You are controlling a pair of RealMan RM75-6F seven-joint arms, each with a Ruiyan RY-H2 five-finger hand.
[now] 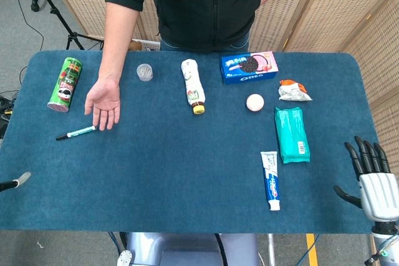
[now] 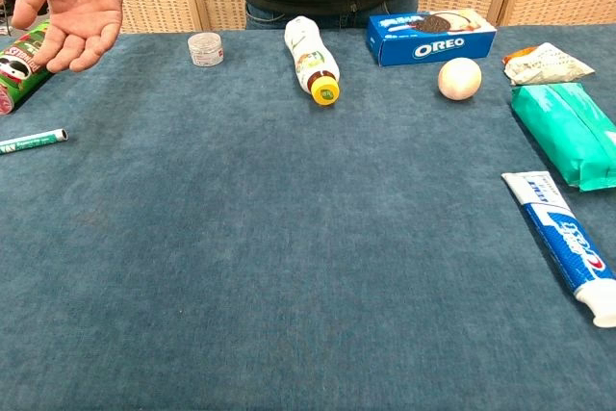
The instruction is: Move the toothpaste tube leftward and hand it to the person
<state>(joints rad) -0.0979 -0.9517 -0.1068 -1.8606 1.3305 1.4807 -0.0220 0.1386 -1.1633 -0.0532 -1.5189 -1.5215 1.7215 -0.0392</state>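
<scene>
The toothpaste tube (image 1: 272, 179) (image 2: 565, 243), white and blue, lies flat on the blue tablecloth at the right front, cap toward me. My right hand (image 1: 371, 175) hovers at the table's right edge, well to the right of the tube, fingers extended and apart, holding nothing. Only a dark tip of my left hand (image 1: 14, 182) shows at the far left edge; its fingers are out of sight. The person's hand (image 1: 103, 101) (image 2: 72, 2) rests palm up at the far left of the table.
A green chips can (image 1: 65, 84) and a marker (image 1: 76, 133) lie by the person's hand. Along the back are a small jar (image 1: 144, 72), a white bottle (image 1: 193, 85), an Oreo box (image 1: 249, 67), a pale ball (image 1: 255, 102), a snack packet (image 1: 293, 90) and a green pack (image 1: 292, 134).
</scene>
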